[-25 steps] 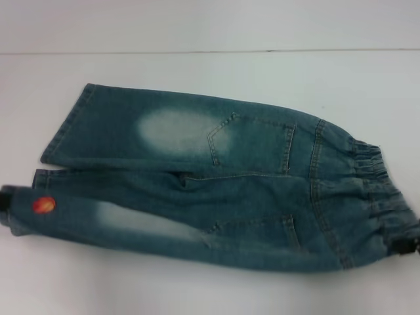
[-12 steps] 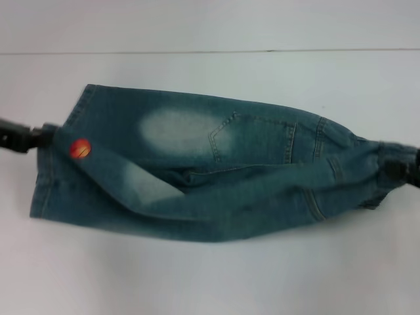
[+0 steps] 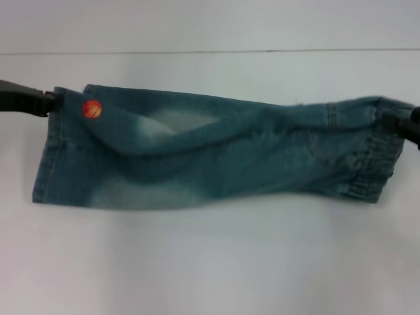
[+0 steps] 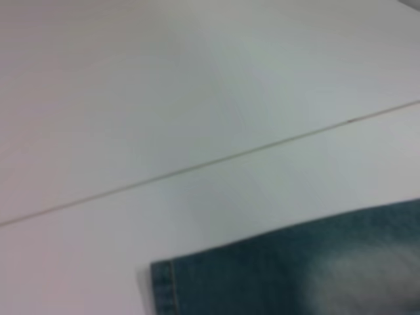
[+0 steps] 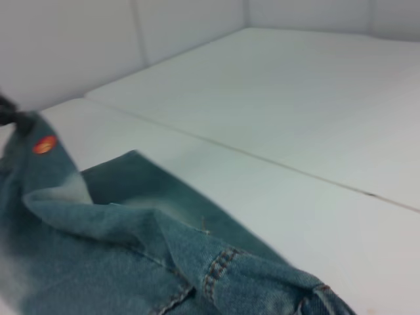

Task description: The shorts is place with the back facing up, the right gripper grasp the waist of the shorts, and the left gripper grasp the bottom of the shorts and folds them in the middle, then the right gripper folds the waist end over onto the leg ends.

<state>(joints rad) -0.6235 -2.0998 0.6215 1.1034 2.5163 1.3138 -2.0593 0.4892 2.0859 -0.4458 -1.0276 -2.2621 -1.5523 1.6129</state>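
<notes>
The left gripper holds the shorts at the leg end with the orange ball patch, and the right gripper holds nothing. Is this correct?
Not quite. In the head view the right gripper is shut on the waist; the left gripper does hold the shorts beside the orange ball patch.

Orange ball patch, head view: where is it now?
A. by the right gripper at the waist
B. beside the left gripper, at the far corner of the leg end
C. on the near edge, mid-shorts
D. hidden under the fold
B: the patch sits right next to the left gripper.
</notes>
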